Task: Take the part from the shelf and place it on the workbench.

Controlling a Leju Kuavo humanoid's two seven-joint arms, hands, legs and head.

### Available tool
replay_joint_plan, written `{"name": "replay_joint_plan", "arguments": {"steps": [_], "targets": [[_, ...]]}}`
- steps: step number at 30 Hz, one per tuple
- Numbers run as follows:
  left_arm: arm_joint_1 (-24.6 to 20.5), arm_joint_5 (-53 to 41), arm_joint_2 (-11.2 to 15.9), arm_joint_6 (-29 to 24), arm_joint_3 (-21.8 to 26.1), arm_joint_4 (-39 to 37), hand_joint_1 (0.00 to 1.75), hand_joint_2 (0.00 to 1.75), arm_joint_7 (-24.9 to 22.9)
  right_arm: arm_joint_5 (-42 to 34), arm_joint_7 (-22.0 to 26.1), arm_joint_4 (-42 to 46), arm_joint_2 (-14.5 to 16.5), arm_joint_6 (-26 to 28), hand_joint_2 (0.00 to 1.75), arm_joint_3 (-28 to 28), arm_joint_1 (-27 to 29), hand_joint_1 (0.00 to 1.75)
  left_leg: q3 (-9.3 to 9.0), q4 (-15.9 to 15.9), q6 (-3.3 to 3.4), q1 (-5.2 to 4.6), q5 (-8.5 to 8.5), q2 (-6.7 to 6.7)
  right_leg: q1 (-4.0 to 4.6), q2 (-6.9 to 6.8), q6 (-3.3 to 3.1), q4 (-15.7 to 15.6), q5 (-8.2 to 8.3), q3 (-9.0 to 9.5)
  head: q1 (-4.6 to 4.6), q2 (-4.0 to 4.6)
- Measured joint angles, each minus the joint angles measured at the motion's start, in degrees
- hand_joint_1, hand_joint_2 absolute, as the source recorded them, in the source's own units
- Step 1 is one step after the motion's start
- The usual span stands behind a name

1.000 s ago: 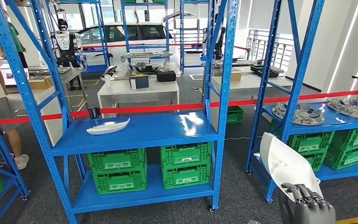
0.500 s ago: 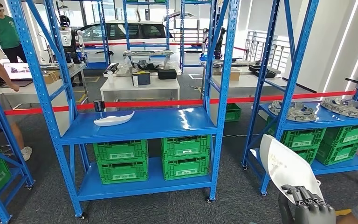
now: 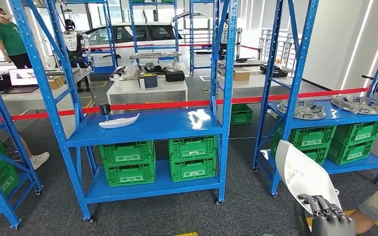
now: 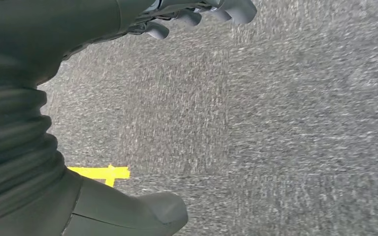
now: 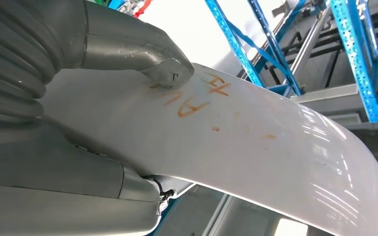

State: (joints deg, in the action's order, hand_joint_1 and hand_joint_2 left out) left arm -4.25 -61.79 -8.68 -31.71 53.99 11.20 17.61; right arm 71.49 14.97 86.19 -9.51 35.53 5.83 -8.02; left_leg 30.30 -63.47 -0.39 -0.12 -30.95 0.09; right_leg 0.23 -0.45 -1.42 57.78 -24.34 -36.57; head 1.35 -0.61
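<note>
Backing off has shifted my whole view since a second ago: the blue shelf point(image 3: 147, 129) now sits further away and more of the grey carpet point(image 3: 187, 211) shows beneath it, while the things on it lie as they did. My right hand point(image 3: 325, 216) still grips the white part point(image 3: 302, 174), low at the right of my head view, with the panel rising up and to the left from my fingers point(image 3: 320, 202). At the right wrist my thumb point(image 5: 142, 54) presses on the panel's curved face beside some orange handwriting point(image 5: 197, 101). A second white part point(image 3: 119, 121) lies on the left half of the shelf's middle level, and green crates point(image 3: 128, 164) fill the levels below. Red barrier tape point(image 3: 167, 104) runs behind the shelf, with a white bench point(image 3: 145, 93) well beyond it. A person in a green shirt point(image 3: 10, 39) stands far left. My left hand point(image 4: 197, 14) hangs over the carpet, fingers apart and holding nothing, near a yellow floor mark point(image 4: 101, 173).
</note>
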Motion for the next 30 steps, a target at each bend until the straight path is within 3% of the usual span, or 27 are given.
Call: {"name": "replay_joint_plan", "arguments": {"steps": [2,5,7,9,10,11,12,13,15,17,21,25,30], "targets": [[-0.1,0.0,0.0,0.1,0.0,0.0,0.0,1.75,0.4,0.0,0.1,0.0,0.0,0.0,1.75,0.0,0.0,1.75,-3.91,6.3,0.59,-0.38,-1.2,-0.03,-0.02,-0.11,0.57,0.0,0.85,-0.42,0.0,0.0],[0.0,0.0,0.0,0.1,0.0,0.0,0.0,1.75,0.9,0.0,0.4,0.0,0.2,0.0,1.75,0.0,0.0,1.75,-3.86,7.8,1.45,-0.49,-0.59,0.07,-0.29,-0.14,1.66,-0.1,1.65,-0.66,0.01,0.0],[0.0,-0.1,0.0,0.0,0.0,0.0,0.0,1.75,0.8,0.0,0.5,0.0,0.2,0.0,1.75,-0.1,0.0,1.75,-3.41,8.1,2.16,-0.24,0.45,0.28,-0.42,0.12,2.29,3.0,-0.85,-2.01,-0.04,0.0],[0.0,-0.4,0.1,-0.2,0.0,0.0,0.0,1.75,0.7,0.1,0.6,0.0,0.3,-0.1,1.75,-0.1,0.1,1.75,-2.44,7.9,2.44,-0.22,1.19,0.43,-0.68,0.26,2.75,10.5,-5.6,-4.85,-0.07,0.0],[0.1,-0.6,0.1,-0.2,0.0,0.0,0.0,1.75,0.6,0.1,0.6,0.0,0.3,-0.3,1.75,-0.1,0.2,1.75,-1.83,7.7,2.4,-0.22,1.51,0.47,-0.76,0.27,2.92,14.1,-7.37,-6.02,-0.08,0.0],[0.1,-0.7,0.1,-0.3,0.0,0.0,0.0,1.75,0.5,0.0,0.5,0.0,0.4,-0.4,1.75,-0.1,0.3,1.75,-1.25,7.4,2.32,-0.21,1.75,0.48,-0.81,0.27,3.04,16.1,-8.08,-6.3,-0.08,0.0],[0.2,-0.7,0.1,-0.3,0.0,0.0,0.0,1.75,0.4,0.0,0.5,0.0,0.4,-0.6,1.75,-0.1,0.4,1.75,-0.75,7.1,2.21,-0.17,1.91,0.49,-0.84,0.27,3.09,15.6,-7.7,-5.32,-0.08,0.0],[0.2,-0.8,0.1,-0.4,0.0,0.0,0.0,1.75,0.3,0.0,0.5,0.0,0.4,-0.7,1.75,-0.1,0.4,1.75,-0.36,6.8,2.11,-0.12,1.99,0.49,-0.87,0.26,3.07,12.9,-6.48,-3.19,-0.08,0.0],[0.1,-0.8,0.1,-0.5,0.0,0.0,0.0,1.75,0.2,0.0,0.5,0.1,0.4,-1.0,1.75,-0.1,0.4,1.75,0.24,6.0,1.77,-0.15,1.93,0.5,-0.82,0.26,2.84,4.8,-4.27,2.03,-0.07,0.0],[0.1,-0.8,0.1,-0.6,0.0,0.0,0.0,1.75,0.1,0.0,0.4,0.2,0.4,-1.0,1.75,-0.1,0.4,1.75,0.76,5.4,1.34,-0.36,1.86,0.49,-0.67,0.28,2.4,0.6,-3.75,4.27,-0.07,0.0],[0.1,-1.2,0.1,-0.6,0.0,0.0,0.0,1.75,-0.2,-0.1,0.4,0.5,0.5,-1.2,1.75,-0.1,0.4,1.75,1.13,5.4,1.64,-0.46,2.16,0.47,-0.51,0.29,2.01,0.3,-3.52,4.08,-0.07,0.0],[0.1,-1.6,0.0,-0.6,0.0,0.0,0.0,1.75,-0.2,0.0,0.1,0.9,0.5,-1.4,1.75,-0.1,0.4,1.75,1.29,5.8,1.03,-0.35,2.51,0.46,-0.37,0.26,1.61,0.3,-3.41,4.03,-0.06,0.0],[0.1,-1.8,0.1,-0.6,0.0,0.0,0.0,1.75,-0.3,0.2,-0.4,1.1,0.6,-1.6,1.75,-0.1,0.6,1.75,1.57,5.6,1.02,-0.4,2.57,0.46,-0.5,0.23,1.65,0.3,-3.16,3.9,-0.06,0.0]]}}
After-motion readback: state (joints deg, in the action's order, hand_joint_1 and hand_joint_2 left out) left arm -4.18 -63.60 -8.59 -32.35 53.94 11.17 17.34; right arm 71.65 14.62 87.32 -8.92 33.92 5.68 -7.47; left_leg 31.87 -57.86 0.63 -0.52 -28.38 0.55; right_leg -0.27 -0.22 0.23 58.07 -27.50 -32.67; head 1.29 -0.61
